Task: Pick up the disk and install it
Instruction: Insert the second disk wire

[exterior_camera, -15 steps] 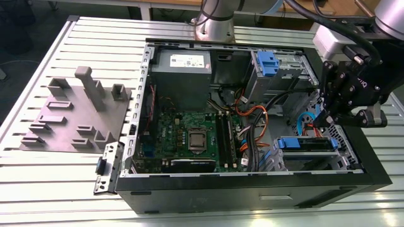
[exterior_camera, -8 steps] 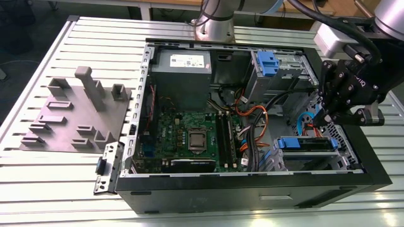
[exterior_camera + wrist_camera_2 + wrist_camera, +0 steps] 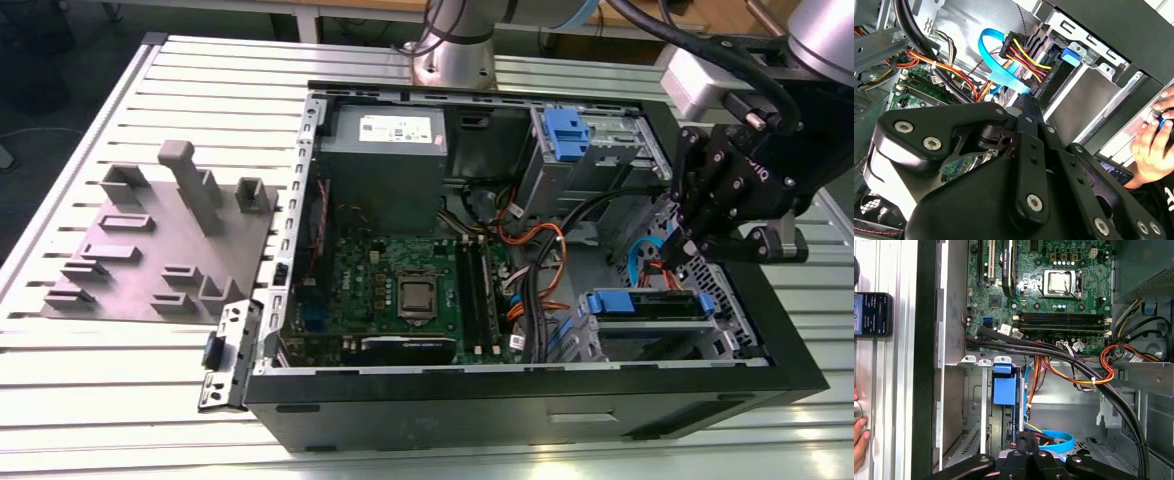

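The open computer case lies on its side. In its lower drive bay stands the disk, seen edge-on, with a blue rail at one end. In the first wrist view the same blue rail sits at the bay's mouth, and the disk's dark edge runs on from it. My gripper hangs directly over the bay, fingers shut, with nothing visible between them. Its tip points at the black connector with red and yellow wires, beside a light blue flat cable. The gripper is close above that cable.
Thick black cables cross between the motherboard and the bay. A grey power-supply box and an upper cage with a blue latch stand at the back. A grey fixture plate lies at the exterior view's left. A hand and phone rest beside the case.
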Controlling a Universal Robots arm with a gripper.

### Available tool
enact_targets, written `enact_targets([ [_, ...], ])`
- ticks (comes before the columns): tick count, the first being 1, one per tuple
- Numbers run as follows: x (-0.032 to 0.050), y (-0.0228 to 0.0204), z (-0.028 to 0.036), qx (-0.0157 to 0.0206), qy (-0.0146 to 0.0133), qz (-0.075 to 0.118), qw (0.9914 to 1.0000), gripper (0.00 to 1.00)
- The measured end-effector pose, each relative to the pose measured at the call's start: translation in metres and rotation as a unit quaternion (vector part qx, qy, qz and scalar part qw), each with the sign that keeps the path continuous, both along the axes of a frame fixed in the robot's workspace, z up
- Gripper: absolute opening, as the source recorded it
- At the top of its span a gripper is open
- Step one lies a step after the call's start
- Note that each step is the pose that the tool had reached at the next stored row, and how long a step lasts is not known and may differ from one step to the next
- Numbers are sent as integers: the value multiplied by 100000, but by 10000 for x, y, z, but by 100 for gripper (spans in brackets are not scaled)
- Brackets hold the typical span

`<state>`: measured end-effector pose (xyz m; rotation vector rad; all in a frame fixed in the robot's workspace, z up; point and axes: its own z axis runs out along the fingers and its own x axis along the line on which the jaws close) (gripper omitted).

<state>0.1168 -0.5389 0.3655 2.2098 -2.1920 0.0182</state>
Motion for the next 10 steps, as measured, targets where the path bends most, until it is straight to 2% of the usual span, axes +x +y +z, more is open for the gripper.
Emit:
enact_targets([
  [10, 3, 14, -3, 10, 68, 1, 100000, 11],
])
